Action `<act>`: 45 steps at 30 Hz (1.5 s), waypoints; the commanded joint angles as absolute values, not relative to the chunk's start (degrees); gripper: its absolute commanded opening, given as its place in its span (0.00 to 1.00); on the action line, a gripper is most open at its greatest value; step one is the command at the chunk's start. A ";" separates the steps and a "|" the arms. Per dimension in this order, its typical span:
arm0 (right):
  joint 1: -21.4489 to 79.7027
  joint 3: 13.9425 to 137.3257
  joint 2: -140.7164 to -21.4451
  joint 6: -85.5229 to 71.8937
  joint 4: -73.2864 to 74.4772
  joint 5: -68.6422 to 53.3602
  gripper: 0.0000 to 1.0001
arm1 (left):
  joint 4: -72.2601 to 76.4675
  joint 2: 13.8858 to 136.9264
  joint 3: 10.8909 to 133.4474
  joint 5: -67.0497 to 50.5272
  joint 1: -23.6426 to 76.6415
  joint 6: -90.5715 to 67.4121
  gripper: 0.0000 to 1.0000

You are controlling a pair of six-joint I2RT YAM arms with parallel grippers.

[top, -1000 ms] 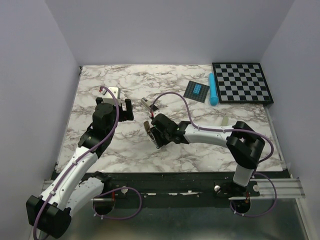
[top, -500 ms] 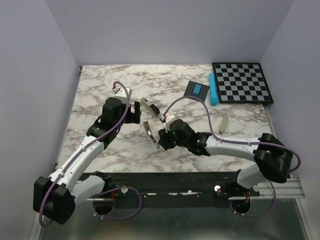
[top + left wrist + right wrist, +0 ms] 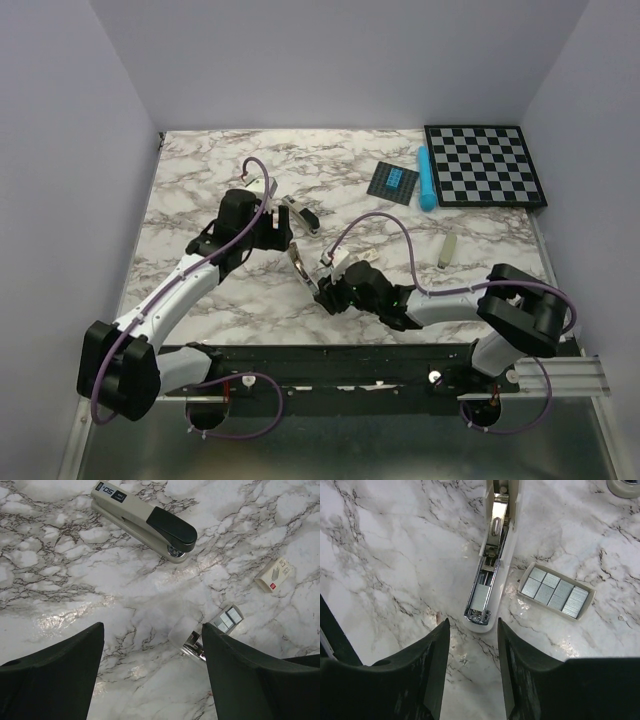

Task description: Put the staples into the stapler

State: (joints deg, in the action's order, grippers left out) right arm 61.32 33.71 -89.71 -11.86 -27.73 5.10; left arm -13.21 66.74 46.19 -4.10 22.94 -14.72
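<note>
The stapler (image 3: 492, 555) lies opened flat, its shiny silver channel facing up with a grey strip of staples (image 3: 481, 596) in the channel's near end. It also shows in the top view (image 3: 299, 266) and at the left wrist view's lower right (image 3: 192, 647). A small tray of staples (image 3: 556, 596) lies just right of it, also seen in the left wrist view (image 3: 227, 618). A small white box (image 3: 274, 575) lies beyond. My right gripper (image 3: 473, 630) is open and empty, its tips flanking the stapler's front end. My left gripper (image 3: 152, 627) is open and empty above bare table.
A second, closed beige-and-black stapler (image 3: 145, 522) lies ahead of my left gripper (image 3: 283, 228). In the top view a beige bar (image 3: 447, 250) lies right of centre. A chessboard (image 3: 485, 165), a blue cylinder (image 3: 426, 178) and a dark card (image 3: 393, 182) sit at the back right.
My left gripper has moved right, toward the closed stapler. My right gripper has barely moved and is still at the open stapler's front end.
</note>
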 commanded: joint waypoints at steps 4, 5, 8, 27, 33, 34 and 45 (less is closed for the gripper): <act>61.87 36.03 -94.39 -10.46 -33.22 7.55 0.51 | -15.64 69.43 49.22 -7.56 22.76 -17.66 0.80; 61.96 36.04 -94.66 -10.63 -33.14 7.99 0.51 | -15.64 69.52 49.22 -7.73 22.76 -17.75 0.80; 61.96 36.12 -95.27 -10.46 -33.49 9.49 0.50 | -15.47 69.96 49.31 -8.35 22.76 -18.10 0.80; 61.96 36.74 -97.56 -9.93 -34.54 10.19 0.35 | -9.85 72.86 48.52 -9.93 22.76 -24.43 0.69; 61.96 36.83 -98.00 -9.84 -34.63 10.20 0.31 | -10.11 74.53 48.51 -10.81 22.76 -24.96 0.66; 61.96 36.83 -98.00 -9.84 -34.63 10.20 0.31 | -10.54 74.79 48.69 -10.64 22.76 -24.96 0.65; 61.96 36.83 -98.00 -9.84 -34.54 10.90 0.28 | -14.41 73.39 48.87 -7.56 22.76 -22.94 0.46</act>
State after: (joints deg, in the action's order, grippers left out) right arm 61.45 35.55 -96.88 -10.39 -32.45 8.91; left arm -12.64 74.48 47.59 -8.67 22.94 -23.55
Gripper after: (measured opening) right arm 0.294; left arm 0.467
